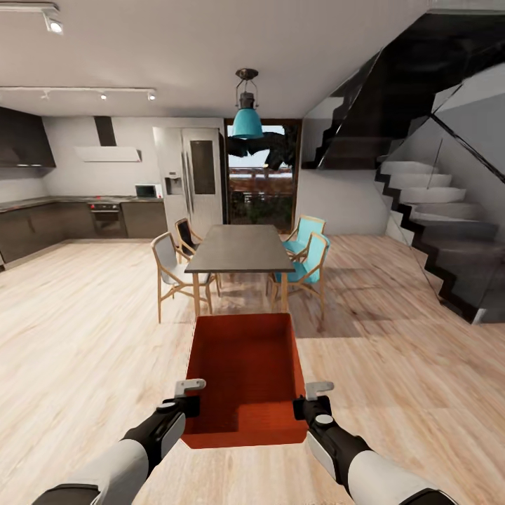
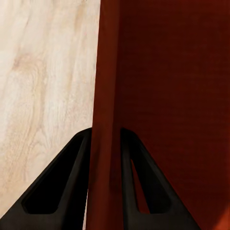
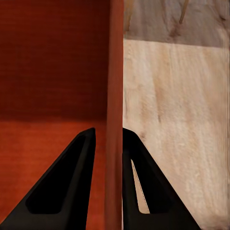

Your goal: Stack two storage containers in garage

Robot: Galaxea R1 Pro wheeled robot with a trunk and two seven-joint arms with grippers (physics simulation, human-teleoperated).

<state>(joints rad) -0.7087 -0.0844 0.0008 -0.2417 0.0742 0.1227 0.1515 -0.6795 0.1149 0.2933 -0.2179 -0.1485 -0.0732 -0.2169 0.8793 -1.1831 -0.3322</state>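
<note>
I hold one red-orange open-top storage container (image 1: 242, 379) in front of me, above the pale wood plank floor. My left gripper (image 1: 188, 407) is shut on its left wall near the close corner. In the left wrist view the two black fingers (image 2: 62, 191) pinch that thin red wall (image 2: 106, 96). My right gripper (image 1: 303, 408) is shut on the right wall. The right wrist view shows its black fingers (image 3: 67, 187) clamped on the red wall (image 3: 115, 72). The bin is empty inside. The other container is out of view.
Straight ahead stands a grey dining table (image 1: 240, 249) with wooden chairs (image 1: 168, 273) and teal chairs (image 1: 308, 263). A dark kitchen (image 1: 70, 217) runs along the left wall. A staircase (image 1: 435, 210) rises at the right. Wood floor (image 1: 84, 330) lies on both sides.
</note>
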